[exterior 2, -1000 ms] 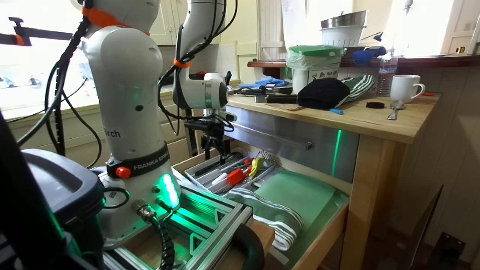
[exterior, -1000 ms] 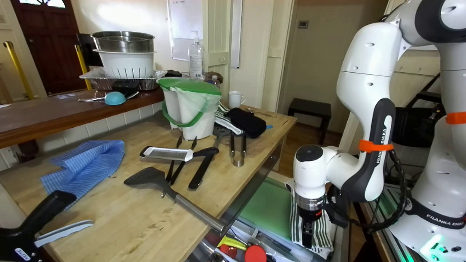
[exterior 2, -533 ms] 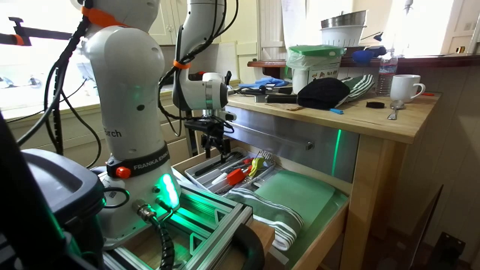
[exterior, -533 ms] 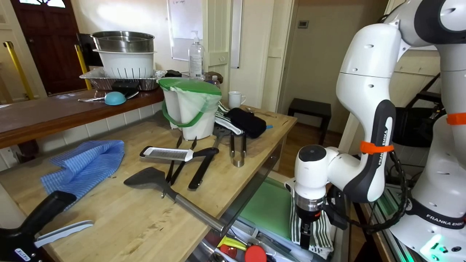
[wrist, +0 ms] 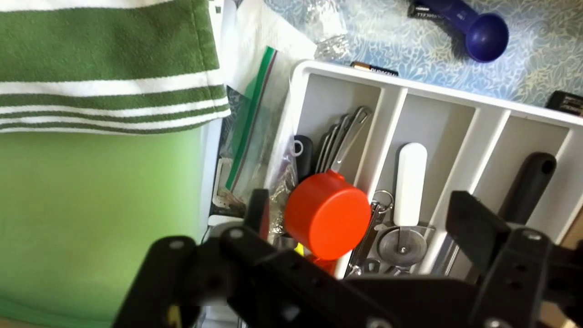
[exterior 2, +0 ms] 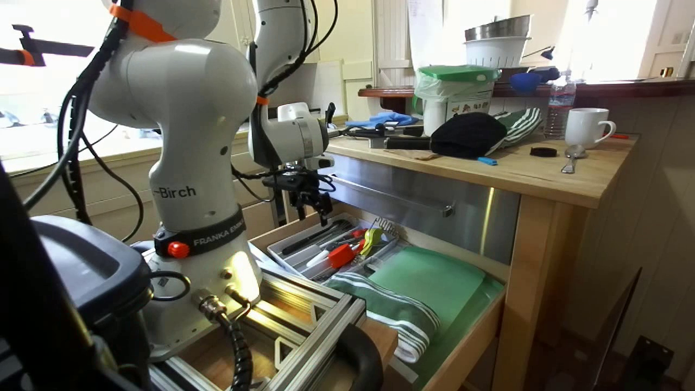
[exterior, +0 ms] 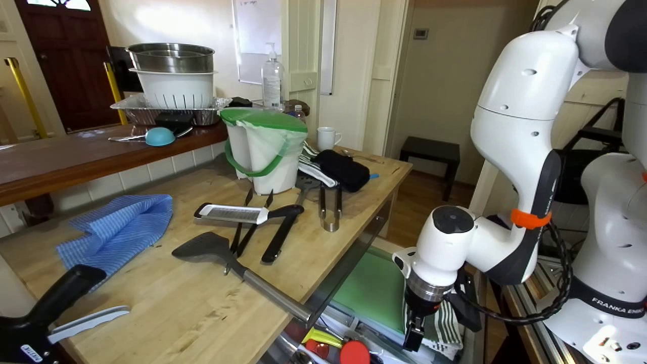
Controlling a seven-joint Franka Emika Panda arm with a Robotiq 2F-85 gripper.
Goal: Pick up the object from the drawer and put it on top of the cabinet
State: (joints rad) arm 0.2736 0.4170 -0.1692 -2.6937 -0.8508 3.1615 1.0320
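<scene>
In the wrist view we see the gripper (wrist: 359, 200) with its fingers (wrist: 477, 228) spread wide, a red cup (wrist: 337, 218) showing between them near the middle and a striped cloth (wrist: 104, 45) at upper left. An exterior view tells us what that one cannot: the gripper hangs above the pulled-out drawer (exterior 2: 478, 339), at lower centre. In an exterior view we find the cabinet (exterior: 172, 288), its plank top spreading over the lower left, with a grater (exterior: 232, 213) on it.
</scene>
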